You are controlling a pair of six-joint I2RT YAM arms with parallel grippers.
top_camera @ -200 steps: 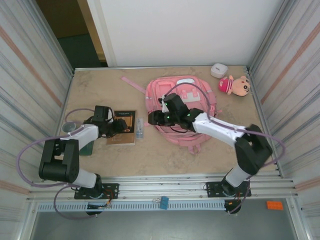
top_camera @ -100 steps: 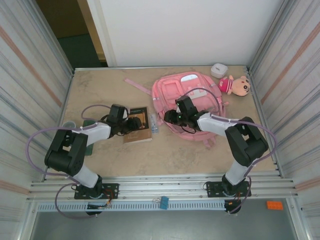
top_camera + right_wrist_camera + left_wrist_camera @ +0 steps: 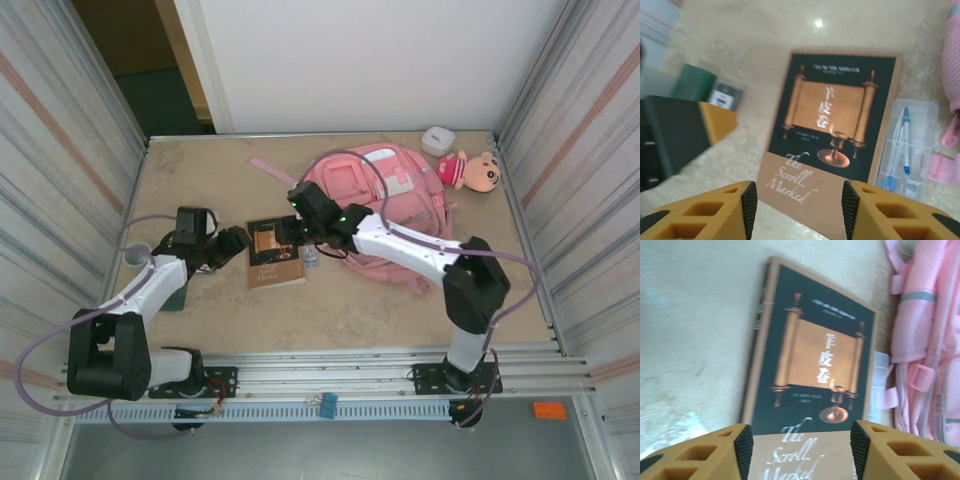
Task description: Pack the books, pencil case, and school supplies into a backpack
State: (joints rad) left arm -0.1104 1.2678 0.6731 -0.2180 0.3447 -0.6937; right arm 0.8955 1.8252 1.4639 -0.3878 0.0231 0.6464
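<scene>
1. On the desk, from above: find one book (image 3: 275, 255) flat and cover up, left of centre, well clear of every edge. Find one backpack (image 3: 390, 195) lying just right of it, toward the far edge, with nothing visibly packed yet. Note the left gripper (image 3: 232, 243) just off the book's left side and the right gripper (image 3: 285, 232) over its far end, probably posed that way to tackle a thin cover from two sides. Count one clear case (image 3: 310, 258) between book and backpack, then one plush doll (image 3: 470, 170) and one white box (image 3: 437, 140) near the far right corner.

2. From the left wrist: see the same single book (image 3: 815, 360), with its tan band at the fingertips. Judge the left gripper (image 3: 800, 447) about half open and clamping nothing. Spot the backpack (image 3: 925, 335) past the book's right side.

3. From the right wrist: judge the right gripper (image 3: 799, 210) likewise half open and empty, hanging over the book's (image 3: 830, 125) tan band. Count one clear case (image 3: 907, 150) just beside the book, holding blue-tipped tools too small to name. Count one green item (image 3: 692, 82) and one small dark item (image 3: 725, 94) toward the desk's left edge.
</scene>
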